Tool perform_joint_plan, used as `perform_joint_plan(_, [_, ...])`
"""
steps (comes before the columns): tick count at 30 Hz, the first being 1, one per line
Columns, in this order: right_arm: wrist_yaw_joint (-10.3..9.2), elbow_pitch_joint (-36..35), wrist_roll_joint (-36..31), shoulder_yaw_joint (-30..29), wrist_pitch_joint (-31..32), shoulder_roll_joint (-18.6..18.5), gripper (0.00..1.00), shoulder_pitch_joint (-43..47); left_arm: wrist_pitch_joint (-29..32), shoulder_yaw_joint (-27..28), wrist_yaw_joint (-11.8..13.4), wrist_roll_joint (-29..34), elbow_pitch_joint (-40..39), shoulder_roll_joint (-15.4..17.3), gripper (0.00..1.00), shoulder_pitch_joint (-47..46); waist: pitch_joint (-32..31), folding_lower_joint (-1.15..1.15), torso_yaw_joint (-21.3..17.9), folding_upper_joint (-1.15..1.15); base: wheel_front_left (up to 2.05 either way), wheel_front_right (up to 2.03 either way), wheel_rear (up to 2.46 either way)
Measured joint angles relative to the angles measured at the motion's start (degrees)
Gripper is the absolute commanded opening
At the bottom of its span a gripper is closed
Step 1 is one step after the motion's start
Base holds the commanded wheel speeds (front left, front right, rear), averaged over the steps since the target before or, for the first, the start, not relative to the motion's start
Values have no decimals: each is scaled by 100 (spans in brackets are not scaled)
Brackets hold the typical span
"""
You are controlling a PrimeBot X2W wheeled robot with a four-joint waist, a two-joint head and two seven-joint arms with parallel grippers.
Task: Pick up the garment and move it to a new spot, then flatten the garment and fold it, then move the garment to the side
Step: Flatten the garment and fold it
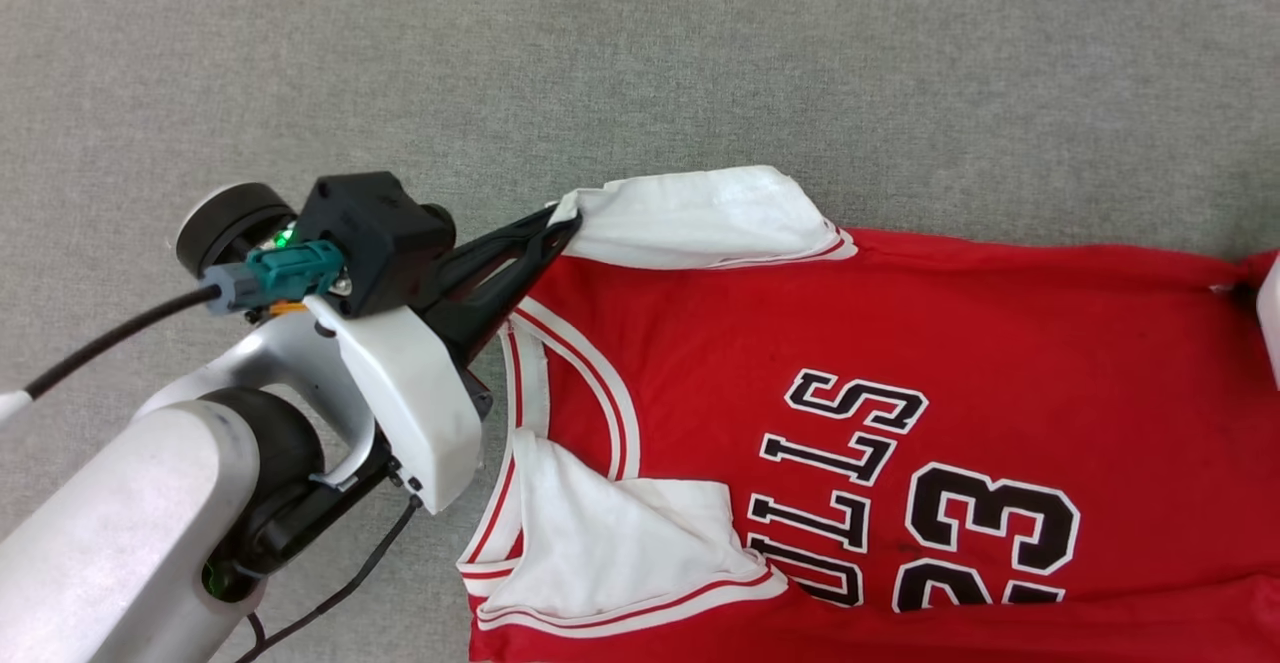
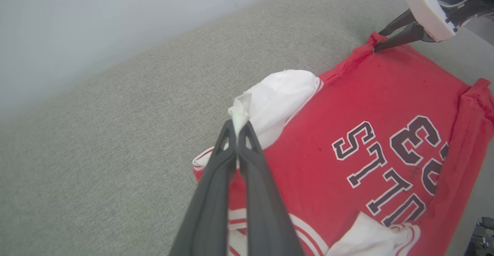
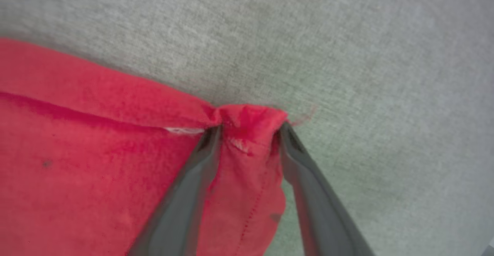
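The red jersey-style shirt with white sleeves lies spread on the grey cloth-covered desk, stretched between the left tool and the right tool. The left tool is pressed together, pinching a white sleeve's tip. The right tool stands spread, straddling a bunched red hem corner. Just past the left tool, black white-edged print reads "ULLS" and "23".

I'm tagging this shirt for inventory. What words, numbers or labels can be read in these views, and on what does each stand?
"ULLS": black white-outlined letters across the red short-sleeved jersey shirt; the U lies partly under a folded white sleeve, and anything before it is hidden.
"23": bigger black white-outlined number beside them on the same shirt; a fold of the red cloth hides part of the 2.
No other text or label is readable.
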Motion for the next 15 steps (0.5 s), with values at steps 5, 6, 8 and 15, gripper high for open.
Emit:
perform_joint_plan(5, [-3,276,103,59,-415,110,0,-40,-183,74,25,-48,260,25,0,166,-192,1,-76,0,0,0,0])
perform_joint_plan(6, [-4,304,138,65,-483,121,0,-40,-230,99,34,-48,309,37,0,197,-245,2,-97,0,0,0,0])
perform_joint_plan(8, [-4,336,207,92,-588,137,0,-31,-330,146,57,-69,412,53,0,277,-371,2,-142,0,0,0,0])
perform_joint_plan(15, [-4,92,559,-27,-1018,153,0,411,-486,236,193,-264,591,223,0,821,-964,2,-303,0,0,0,0])
